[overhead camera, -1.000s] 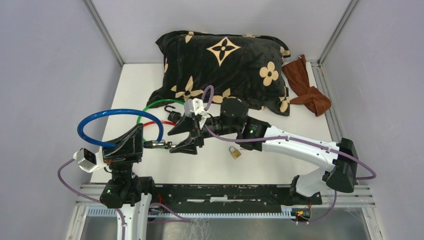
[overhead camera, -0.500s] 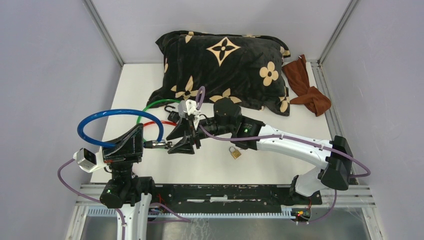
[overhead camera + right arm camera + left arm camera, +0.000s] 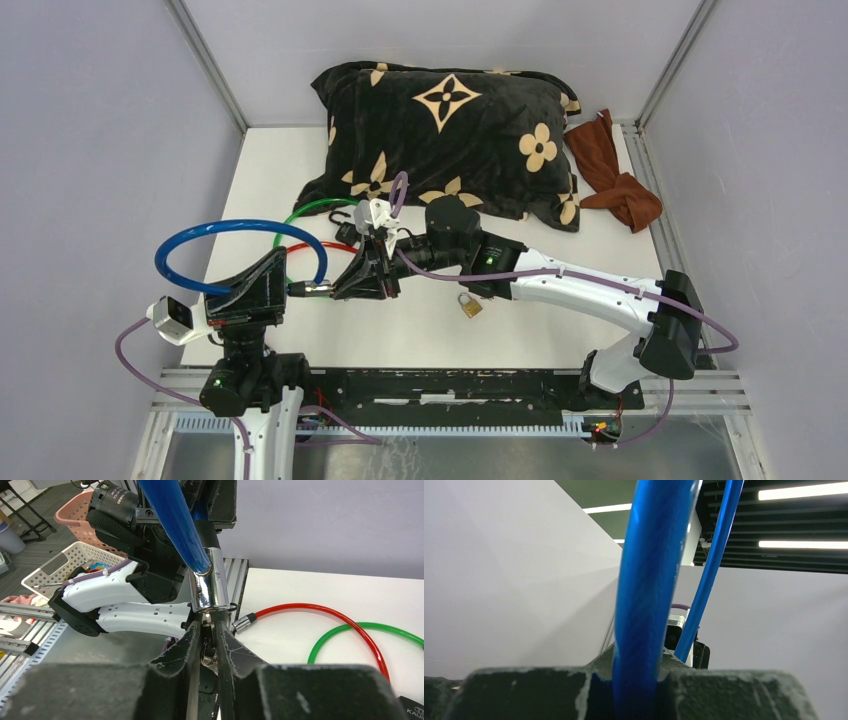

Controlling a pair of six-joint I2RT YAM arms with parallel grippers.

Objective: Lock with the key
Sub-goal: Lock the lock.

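From the top view, the left gripper (image 3: 292, 288) is clamped on the blue cable lock (image 3: 215, 228), holding its loop in the air above the table (image 3: 560, 240). The lock's chrome barrel (image 3: 318, 289) points at the right gripper (image 3: 350, 285), which meets it end on. A brass padlock (image 3: 470, 305), a green cable (image 3: 300, 212) and a red cable (image 3: 315, 246) lie on the table nearby. The left wrist view shows only the blue cord (image 3: 644, 605) rising between that gripper's fingers (image 3: 524, 695), a tight but narrow hold. If the key is turned, the barrel could probably twist in this grip instead of the cylinder rotating. In the right wrist view, the right gripper (image 3: 209, 630) has its jaws drawn together on the key (image 3: 209, 655), a small metal piece just under the barrel (image 3: 210, 580). Most of the key is hidden, so I cannot tell how deep it sits in the keyway. A shallow or off-axis seat could make the smooth head slip from the pads, or jam when turned. The barrel is polished and mirror-bright, and the cord is glossy, translucent blue plastic that looks stiff and springy.
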